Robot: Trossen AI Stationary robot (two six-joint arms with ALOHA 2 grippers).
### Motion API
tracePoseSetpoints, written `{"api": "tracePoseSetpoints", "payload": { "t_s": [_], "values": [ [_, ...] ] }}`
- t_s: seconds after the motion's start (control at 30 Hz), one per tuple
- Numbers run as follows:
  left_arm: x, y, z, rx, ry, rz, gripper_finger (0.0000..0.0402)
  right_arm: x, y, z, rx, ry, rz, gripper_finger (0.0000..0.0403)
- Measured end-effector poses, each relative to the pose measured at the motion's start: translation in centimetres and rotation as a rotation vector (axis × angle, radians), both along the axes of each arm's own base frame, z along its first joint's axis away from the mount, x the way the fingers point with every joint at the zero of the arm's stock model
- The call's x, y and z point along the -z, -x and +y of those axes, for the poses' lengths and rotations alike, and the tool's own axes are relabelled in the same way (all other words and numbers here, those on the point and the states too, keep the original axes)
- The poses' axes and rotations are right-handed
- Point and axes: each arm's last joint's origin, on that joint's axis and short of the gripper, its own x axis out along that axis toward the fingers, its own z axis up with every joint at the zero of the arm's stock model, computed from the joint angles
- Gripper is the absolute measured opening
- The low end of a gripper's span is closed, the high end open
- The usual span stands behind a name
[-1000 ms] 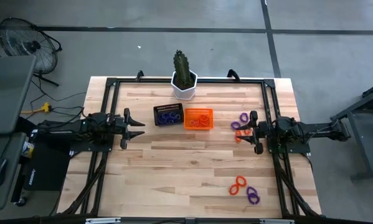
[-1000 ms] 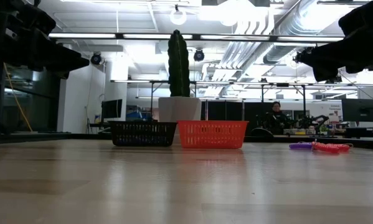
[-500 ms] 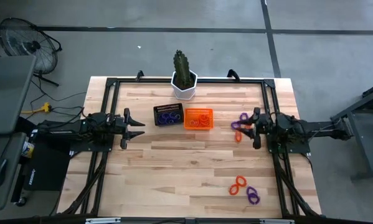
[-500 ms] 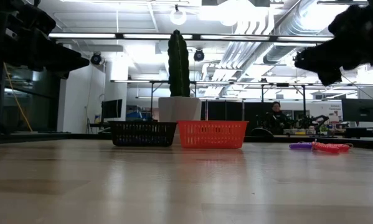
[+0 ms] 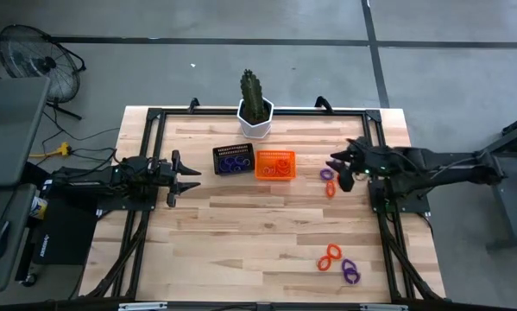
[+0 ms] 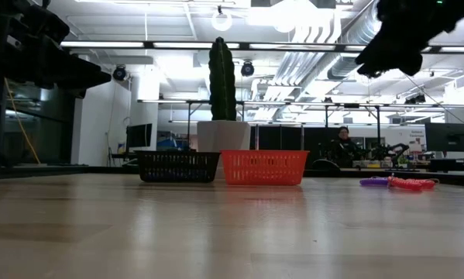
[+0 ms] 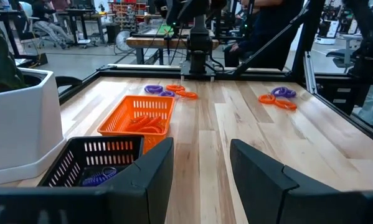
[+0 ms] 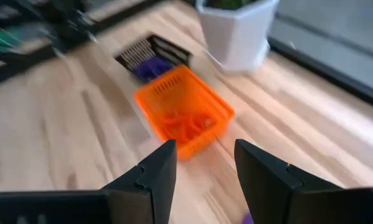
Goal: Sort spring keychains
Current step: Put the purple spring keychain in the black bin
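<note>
Loose spring keychains, purple and orange, lie in two groups on the wooden table: one just below my right gripper, one near the front right. The black mesh basket holds purple ones, and the orange mesh basket beside it holds orange ones. My right gripper is open, raised off the table and tipped down toward the orange basket, with nothing between its fingers. At the table's left edge my left gripper is open and level, facing the baskets.
A cactus in a white pot stands at the far edge behind the baskets. A black frame runs around the table. Bare wood lies across the middle and near left of the table.
My right gripper has risen from well above the table at the right edge and moved a little toward the baskets, tipping its fingers downward and rolling. Its fingers stay open. The keychains have not moved.
</note>
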Motion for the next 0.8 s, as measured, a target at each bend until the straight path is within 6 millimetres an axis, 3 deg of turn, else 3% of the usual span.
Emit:
{"api": "tracePoseSetpoints", "payload": {
  "t_s": [0.4, 0.57, 0.8],
  "values": [
    [0.0, 0.0, 0.0, 0.000, 0.000, 0.000, 0.0156, -1.6, -4.7, -4.8, 0.152, -0.291, 0.374, 0.0154],
    [0.0, 0.0, 0.0, 0.000, 0.000, 0.000, 0.0156, -0.1, -6.4, -6.7, 0.055, -0.376, 0.539, 0.0154],
    [0.0, 0.0, 0.0, 0.000, 0.000, -0.001, 0.0156, 3.6, -7.9, -7.7, 0.019, -0.491, 0.747, 0.0154]
  ]
}}
